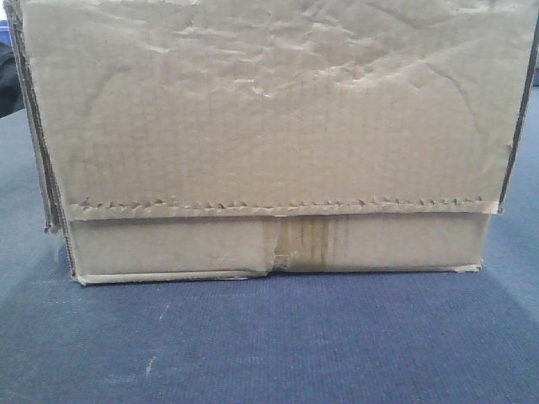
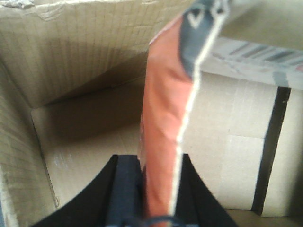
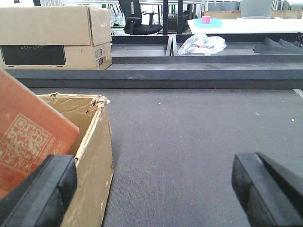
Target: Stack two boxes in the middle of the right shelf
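A wide brown carton (image 1: 269, 126) fills the front view, with a wrinkled face, a jagged tape strip and a taped centre seam, standing on a dark grey-blue surface (image 1: 269, 345). In the left wrist view I look down into an open carton (image 2: 71, 61). There my left gripper (image 2: 156, 163) is shut on a flat orange-red packet (image 2: 163, 118) standing on edge. The right wrist view shows that open carton (image 3: 94, 151) with a torn rim at the left, and the packet (image 3: 28, 137) with a QR code rising out of it. My right gripper (image 3: 154, 184) is open beside the carton over bare surface. The shelf runs across the back of the right wrist view.
Another closed brown carton (image 3: 52, 28) with a black label stands at the back left. Dark low rails (image 3: 189, 59) run across behind it, with a crumpled plastic bag (image 3: 201, 43) on them. A black office chair (image 3: 137, 19) and a white table (image 3: 246, 23) lie farther back.
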Available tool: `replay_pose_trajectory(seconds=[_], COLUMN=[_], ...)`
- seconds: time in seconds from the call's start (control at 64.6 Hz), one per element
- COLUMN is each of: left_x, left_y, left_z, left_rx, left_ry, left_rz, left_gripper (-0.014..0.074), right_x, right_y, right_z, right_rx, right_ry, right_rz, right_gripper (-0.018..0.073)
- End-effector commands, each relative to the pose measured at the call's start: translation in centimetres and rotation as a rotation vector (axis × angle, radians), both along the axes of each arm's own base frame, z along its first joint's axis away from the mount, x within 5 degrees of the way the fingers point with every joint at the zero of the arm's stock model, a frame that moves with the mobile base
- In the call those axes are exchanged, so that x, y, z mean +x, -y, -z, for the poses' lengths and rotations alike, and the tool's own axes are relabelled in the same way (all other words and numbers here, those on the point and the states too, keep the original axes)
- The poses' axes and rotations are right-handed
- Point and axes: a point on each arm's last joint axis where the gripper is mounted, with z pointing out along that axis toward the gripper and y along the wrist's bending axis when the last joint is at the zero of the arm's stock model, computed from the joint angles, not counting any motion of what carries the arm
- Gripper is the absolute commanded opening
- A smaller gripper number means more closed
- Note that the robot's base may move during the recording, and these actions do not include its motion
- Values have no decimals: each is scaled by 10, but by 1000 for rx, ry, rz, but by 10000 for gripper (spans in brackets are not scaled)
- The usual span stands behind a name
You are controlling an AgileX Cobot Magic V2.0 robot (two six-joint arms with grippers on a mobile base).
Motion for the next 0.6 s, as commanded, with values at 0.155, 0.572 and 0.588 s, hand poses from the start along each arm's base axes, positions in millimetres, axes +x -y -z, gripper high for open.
replay_pose_trajectory(seconds=[0.155, 0.572, 0.588], left_x=[-7, -56, -60], left_y=[1, -22, -24], left_z=[-12, -87, -90], left_rx=[-30, -94, -83], left_ry=[25, 252, 264], left_rz=[1, -13, -17], left_gripper=[402, 599, 599], right_x=[1, 1, 1], right_y=[0, 0, 0], right_z=[-3, -3, -2], right_rx=[-6, -6, -7], right_ry=[16, 16, 13], right_rz=[-1, -1, -1], right_gripper=[570, 570, 570])
